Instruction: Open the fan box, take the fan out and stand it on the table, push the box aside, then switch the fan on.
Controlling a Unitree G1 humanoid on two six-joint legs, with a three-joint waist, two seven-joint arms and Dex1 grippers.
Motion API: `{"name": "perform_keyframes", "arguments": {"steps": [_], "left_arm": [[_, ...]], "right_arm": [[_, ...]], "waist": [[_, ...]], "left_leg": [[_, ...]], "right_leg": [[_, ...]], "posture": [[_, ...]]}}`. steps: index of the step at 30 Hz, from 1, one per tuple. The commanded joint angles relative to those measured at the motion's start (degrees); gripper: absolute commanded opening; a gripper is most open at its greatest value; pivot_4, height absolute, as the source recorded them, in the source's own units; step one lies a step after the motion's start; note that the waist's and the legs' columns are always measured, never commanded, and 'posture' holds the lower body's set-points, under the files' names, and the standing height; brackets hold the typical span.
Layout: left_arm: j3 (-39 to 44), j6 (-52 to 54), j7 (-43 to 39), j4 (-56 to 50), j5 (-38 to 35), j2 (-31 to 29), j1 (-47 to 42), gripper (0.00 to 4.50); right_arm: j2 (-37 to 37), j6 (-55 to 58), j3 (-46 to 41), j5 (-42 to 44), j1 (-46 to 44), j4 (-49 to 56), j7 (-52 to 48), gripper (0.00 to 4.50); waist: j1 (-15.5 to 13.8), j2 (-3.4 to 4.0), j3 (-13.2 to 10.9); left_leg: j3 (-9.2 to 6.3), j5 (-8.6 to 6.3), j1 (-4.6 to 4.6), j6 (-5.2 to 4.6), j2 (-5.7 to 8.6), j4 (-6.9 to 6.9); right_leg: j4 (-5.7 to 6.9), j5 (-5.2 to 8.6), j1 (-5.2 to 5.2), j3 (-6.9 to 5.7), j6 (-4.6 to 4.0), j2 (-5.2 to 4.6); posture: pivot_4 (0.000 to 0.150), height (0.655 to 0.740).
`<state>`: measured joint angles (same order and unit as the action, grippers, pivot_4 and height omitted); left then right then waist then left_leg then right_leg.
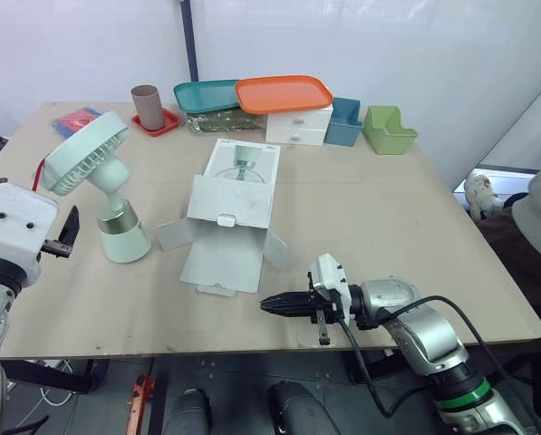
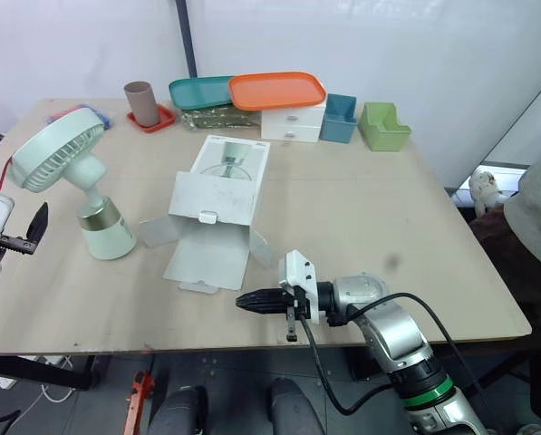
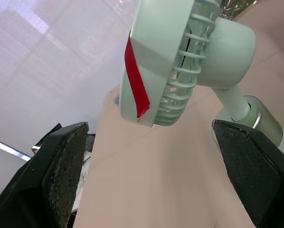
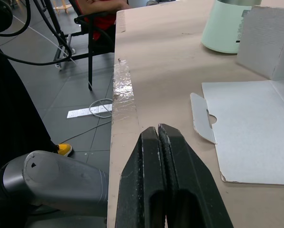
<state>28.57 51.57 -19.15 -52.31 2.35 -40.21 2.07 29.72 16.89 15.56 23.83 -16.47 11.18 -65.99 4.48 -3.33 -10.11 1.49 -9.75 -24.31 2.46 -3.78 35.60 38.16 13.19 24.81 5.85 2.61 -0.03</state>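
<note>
The pale green fan (image 1: pixel 107 195) stands upright on the table's left side, its head tilted up and a red strip on the rim. Just left of the fan's base, my left gripper (image 1: pixel 63 236) is open; in the left wrist view the fan (image 3: pixel 180 61) rises between and beyond the spread fingers (image 3: pixel 56 171). The white fan box (image 1: pixel 232 204) lies open in the middle, flaps spread flat. My right gripper (image 1: pixel 270 305) is shut on nothing, low at the table's front edge, pointing left just off the box's front flap (image 4: pixel 256 137).
Along the far edge stand a brown cup (image 1: pixel 147 107) on a red coaster, a teal tray (image 1: pixel 207 93), an orange tray (image 1: pixel 284 92) on a white drawer unit (image 1: pixel 297 125), and a blue bin (image 1: pixel 344 122) and green bin (image 1: pixel 388 130). A person (image 1: pixel 533 227) sits at the right.
</note>
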Motion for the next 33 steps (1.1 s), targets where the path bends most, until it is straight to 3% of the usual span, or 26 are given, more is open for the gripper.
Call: {"name": "perform_keyframes", "arguments": {"steps": [1,16,28,33], "left_arm": [[0.69,-0.74,0.32,-0.82,1.17,-0.15,-0.10,4.44],[-1.61,-5.67,-2.92,-4.86,0.08,1.49,5.72,4.44],[-6.03,-26.31,-13.75,-2.92,-13.70,6.50,5.56,4.44],[-8.55,-27.27,-16.79,-2.32,-22.02,8.01,5.13,4.44]], "right_arm": [[0.05,-0.51,-0.77,0.07,-0.60,1.63,0.13,0.00],[-0.13,-1.48,-0.69,-0.63,-1.73,0.11,-0.68,0.00],[-0.36,-1.64,-1.54,-0.39,-1.77,0.39,0.11,0.00],[-0.12,-1.34,-2.17,-0.20,-1.35,0.96,0.92,0.00]], "waist": [[0.00,0.00,0.00],[-0.03,-0.01,0.01],[-0.07,-0.01,0.01],[-0.07,0.00,0.01]], "left_leg": [[0.00,0.00,0.00,0.00,0.00,0.00],[0.01,0.00,0.00,0.00,0.00,0.01],[0.02,0.00,0.01,-0.01,0.02,0.04],[0.03,0.01,0.01,-0.01,0.02,0.07]], "right_leg": [[0.00,0.00,0.00,0.00,0.00,0.00],[0.00,0.00,0.00,0.02,0.00,0.00],[0.00,-0.02,-0.03,0.05,0.01,0.00],[0.00,-0.03,-0.04,0.07,0.03,0.00]], "posture": [[0.150,0.7400],[0.150,0.7400],[0.150,0.7400],[0.150,0.7400]]}}
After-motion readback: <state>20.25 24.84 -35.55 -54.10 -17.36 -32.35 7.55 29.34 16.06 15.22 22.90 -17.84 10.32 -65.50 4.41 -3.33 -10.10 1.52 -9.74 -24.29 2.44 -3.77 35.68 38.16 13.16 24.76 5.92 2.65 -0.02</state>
